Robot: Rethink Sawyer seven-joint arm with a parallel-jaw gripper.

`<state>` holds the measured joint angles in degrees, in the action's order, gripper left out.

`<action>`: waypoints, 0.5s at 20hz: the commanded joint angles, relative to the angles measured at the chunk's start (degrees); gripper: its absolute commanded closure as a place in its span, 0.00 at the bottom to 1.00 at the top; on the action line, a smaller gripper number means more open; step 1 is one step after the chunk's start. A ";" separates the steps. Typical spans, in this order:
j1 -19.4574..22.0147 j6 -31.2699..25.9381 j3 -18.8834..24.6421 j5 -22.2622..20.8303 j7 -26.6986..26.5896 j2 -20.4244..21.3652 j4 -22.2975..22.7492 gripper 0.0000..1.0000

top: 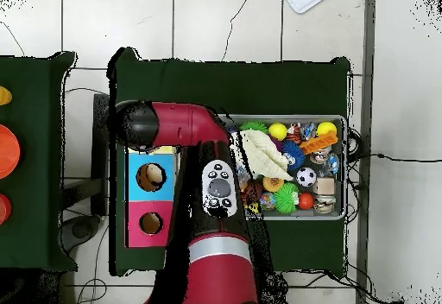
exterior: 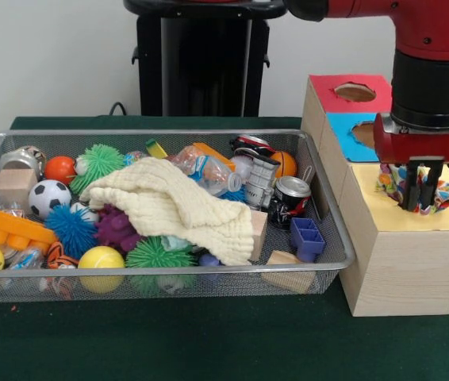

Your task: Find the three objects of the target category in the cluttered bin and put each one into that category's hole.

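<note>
Dark green cloth covers the worktop (exterior: 209, 341), with a plain pale wall behind and white floor tiles around it in the overhead view. On it sits a wire bin (exterior: 331, 246) crammed with toys under a cream cloth (exterior: 173, 206). Beside it, over the wooden box's (exterior: 403, 270) yellow section, the hand (exterior: 420, 194) has its fingers closed on a multicoloured fabric piece (exterior: 447, 193).
</note>
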<state>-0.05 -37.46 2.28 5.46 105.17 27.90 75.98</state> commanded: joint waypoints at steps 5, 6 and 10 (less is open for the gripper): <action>3.02 8.06 1.76 0.14 9.00 -16.95 2.08 1.00; 2.94 7.56 1.63 0.36 8.93 -16.88 2.14 1.00; 2.52 6.31 1.15 0.67 8.93 -16.30 2.66 1.00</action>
<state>0.39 -38.76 2.25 7.57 105.17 27.46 75.69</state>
